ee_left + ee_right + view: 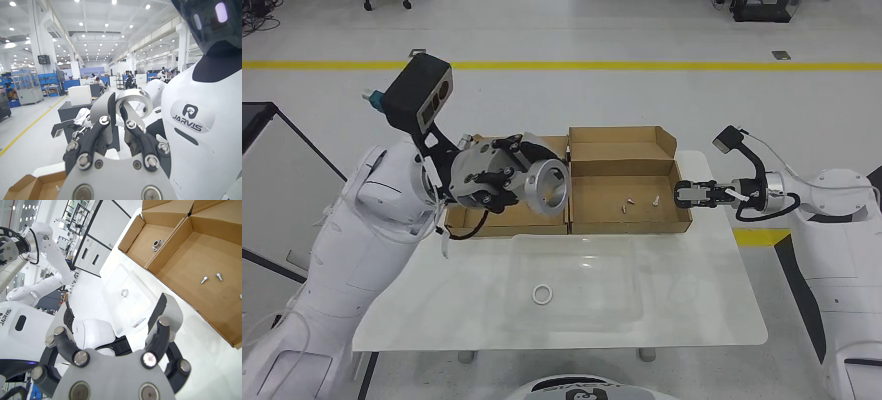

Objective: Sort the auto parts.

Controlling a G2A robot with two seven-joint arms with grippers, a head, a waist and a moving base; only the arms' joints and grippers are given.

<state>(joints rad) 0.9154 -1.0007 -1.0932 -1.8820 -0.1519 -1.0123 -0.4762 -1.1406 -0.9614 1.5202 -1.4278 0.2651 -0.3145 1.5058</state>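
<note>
Metal ring (132, 96): pinched in left gripper (117, 109) jaws, held above the left box (512, 226), presumably for release there; right gripper (115, 303): jaws spread, well apart from that box, free to pick

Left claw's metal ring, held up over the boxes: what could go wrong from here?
1. The left claw pinches only one wall of the metal ring, one finger through its bore; it may swivel or slip out.
2. Released from this height, it could bounce out of the left box or strike the flanged part there.
3. The open right claw hovers well above the right box wall; a careless move might shove it and its bolts.
</note>
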